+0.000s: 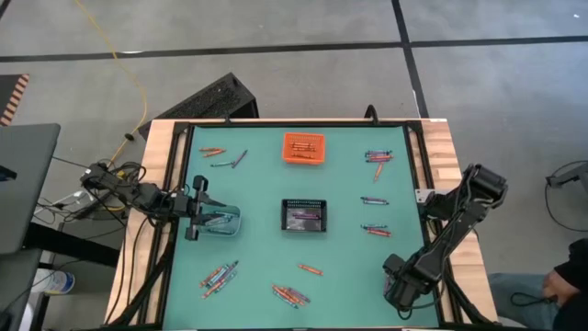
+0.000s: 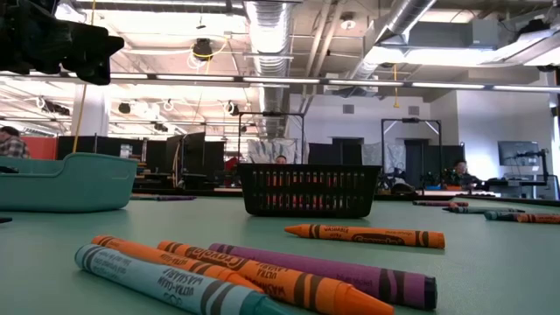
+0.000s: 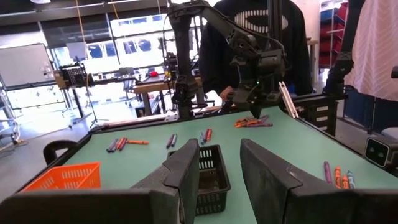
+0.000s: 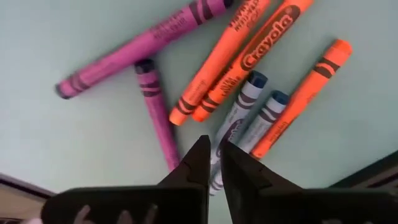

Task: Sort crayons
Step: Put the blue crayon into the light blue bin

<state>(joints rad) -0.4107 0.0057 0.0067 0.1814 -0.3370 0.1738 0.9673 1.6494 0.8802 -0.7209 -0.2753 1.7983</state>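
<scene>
Crayons lie in small groups on the green table. My right gripper is low over a cluster of purple, orange and blue-grey crayons near the table's near right corner, shut on a blue-grey crayon. My left gripper is open and empty at the table's left side, above the clear bin, pointing toward the black bin. My right gripper pinches the blue-grey crayon near its lower end between its two fingertips. The fingers come from above, slanting down. The crayon lies in line with its neighbours on the table; whether it is lifted, I cannot tell.
An orange bin stands at the far middle and the black bin at the centre. Other crayons lie at the far left, far right, right and near side. A person stands beyond the right edge.
</scene>
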